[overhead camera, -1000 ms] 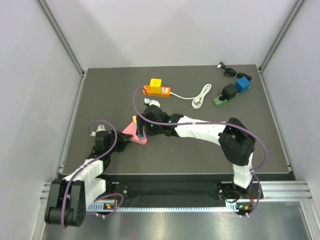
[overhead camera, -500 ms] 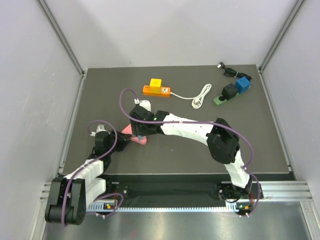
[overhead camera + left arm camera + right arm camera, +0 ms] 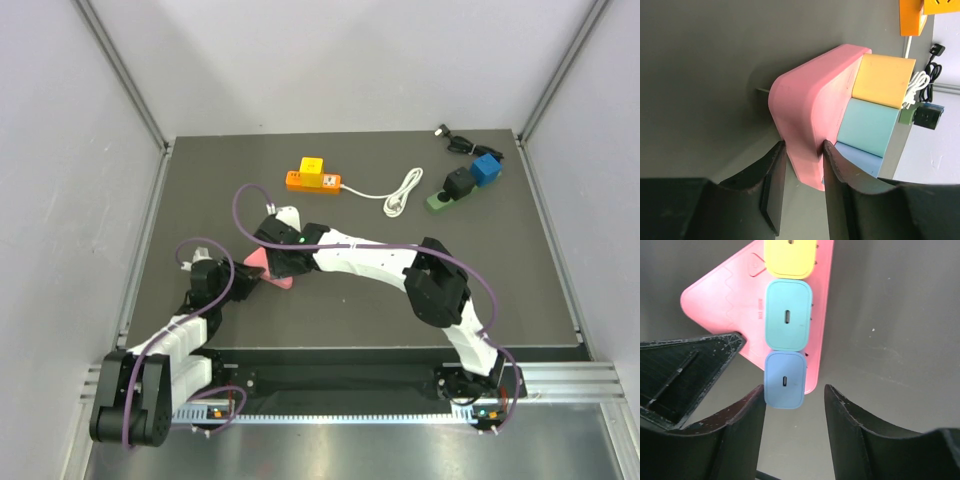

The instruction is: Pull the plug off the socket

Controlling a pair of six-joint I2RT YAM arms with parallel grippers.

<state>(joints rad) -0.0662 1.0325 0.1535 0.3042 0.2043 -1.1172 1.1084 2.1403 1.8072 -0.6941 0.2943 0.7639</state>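
In the overhead view, a dark table [image 3: 400,310] fills the middle of the frame. The right arm [image 3: 370,258] arches from the lower right to left of centre, and the left arm [image 3: 175,335] rises from the lower left to meet it. Between their ends, left of centre, lies the pink socket [image 3: 257,260], a flat triangular block. An orange power strip [image 3: 313,177] with a white cable [image 3: 403,190] sits well apart, toward the upper middle.

Three plugs stand in a row along one edge of the socket. In the right wrist view the yellow plug [image 3: 789,257] is at the top, the teal plug [image 3: 788,315] in the centre, and the blue plug [image 3: 784,380] lowest, at the socket's tip.

The left gripper [image 3: 803,150], at the bottom of its own view, is clamped on a rounded edge of the socket, a finger on either side, bracing it. The right gripper [image 3: 794,390] has its jaws apart, straddling the blue plug; one finger appears to touch it, the other stands just beside.

Step in hand, as judged: the grasp is lined up but not yet made. The next move calls for closing on the blue plug's sides, then drawing it straight out along its pins, without tilting into the teal plug.
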